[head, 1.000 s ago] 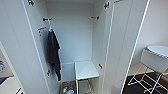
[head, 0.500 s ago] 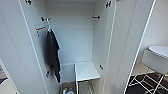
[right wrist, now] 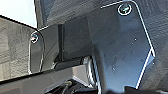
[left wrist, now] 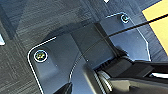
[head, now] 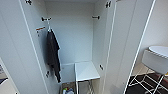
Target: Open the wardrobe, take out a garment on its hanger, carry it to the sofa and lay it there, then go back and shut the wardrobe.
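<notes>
Wardrobe [head: 75, 37] open, T-shirt [head: 53, 55] inside.

A dark grey T-shirt [head: 53, 56] hangs on a white hanger [head: 49, 28] at 9 o'clock. A white shelf [head: 85, 70] sits at 6 o'clock; a white chair [head: 155, 61] stands at 4 o'clock.

In the head view we see even, bright, diffuse light across the white wardrobe [head: 75, 37], with soft shadow in its lower interior and behind the dark grey T-shirt [head: 53, 55]. The picture is blurred throughout; straight door edges lean outward toward the borders, a wide-angle effect. In both wrist views we see dim, soft-focused dark floor [left wrist: 22, 30], with faint highlights along plate edges.
</notes>
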You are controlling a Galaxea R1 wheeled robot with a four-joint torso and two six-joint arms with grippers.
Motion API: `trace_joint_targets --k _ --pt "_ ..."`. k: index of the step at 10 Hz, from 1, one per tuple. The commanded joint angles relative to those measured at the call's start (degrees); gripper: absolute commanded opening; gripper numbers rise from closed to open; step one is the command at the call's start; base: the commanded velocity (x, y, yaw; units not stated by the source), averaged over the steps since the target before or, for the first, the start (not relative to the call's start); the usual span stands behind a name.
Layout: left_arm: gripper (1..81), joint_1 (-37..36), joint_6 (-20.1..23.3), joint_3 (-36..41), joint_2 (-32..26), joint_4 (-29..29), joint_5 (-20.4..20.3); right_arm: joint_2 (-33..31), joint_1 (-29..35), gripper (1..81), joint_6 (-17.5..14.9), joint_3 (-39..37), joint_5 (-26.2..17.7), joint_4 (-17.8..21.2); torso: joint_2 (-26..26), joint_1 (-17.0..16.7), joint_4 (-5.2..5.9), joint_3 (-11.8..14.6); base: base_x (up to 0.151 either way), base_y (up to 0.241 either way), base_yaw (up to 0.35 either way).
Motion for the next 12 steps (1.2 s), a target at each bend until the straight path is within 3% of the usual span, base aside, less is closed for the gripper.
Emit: trace_joint_targets --k 1,2,3,4,6,8,9,10,11,12 --pt "81.1 0.31 -7.04 -0.12 -2.5 -3.18 1.59 0.05 2.82 81.1 -0.02 0.06 -2.97 0.35 0.0 0.0 0.0 0.0 0.0 0.0 0.0" --pt "81.1 1.98 -8.18 -0.29 -2.06 -3.68 2.28 0.05 2.82 81.1 0.06 0.06 -2.97 0.35 0.0 0.0 0.0 0.0 0.0 0.0 0.0" --pt "81.1 3.4 -6.43 -0.29 -1.8 -7.48 2.82 -0.04 2.91 81.1 0.06 0.06 -2.97 0.43 0.0 0.0 0.0 0.0 0.0 0.0 0.0" --pt "81.1 4.1 2.45 -0.29 -1.01 -13.63 5.36 -0.21 2.91 81.1 0.24 0.15 -2.88 0.43 0.0 0.0 0.0 0.0 0.0 0.0 0.0" --pt "81.1 4.27 28.2 -0.2 0.31 -35.97 9.67 -1.35 2.74 81.1 0.33 1.1 -1.92 0.61 0.0 0.0 0.0 0.0 0.0 0.0 0.0" --pt "81.1 3.59 59.15 -0.29 0.58 -64.72 10.52 -5.1 2.82 81.1 0.41 5.98 0.45 1.05 0.0 -0.05 0.0 0.0 0.0 0.0 0.0" --pt "81.1 2.79 72.15 0.4 0.31 -75.88 12.47 -7.13 2.99 81.1 0.5 8.81 0.46 1.05 0.0 -0.05 0.0 0.0 0.0 0.0 0.0" --pt "81.1 4.01 56.87 0.73 -0.66 -60.7 10.73 -10.37 3.26 81.1 0.5 12.59 0.55 1.05 0.0 -0.05 0.0 0.0 0.0 0.0 0.0" --pt "81.1 1.65 83.66 2.31 -2.2 -88.95 12.14 -12.54 3.43 81.1 0.5 14.85 0.63 0.96 0.0 -0.05 0.0 0.0 0.0 0.0 0.0" --pt "81.1 1.21 83.49 4.53 -3.81 -89.48 12.22 -15.22 3.79 81.1 0.59 17.35 0.72 0.87 0.0 -0.05 0.0 0.0 0.0 0.0 0.0"
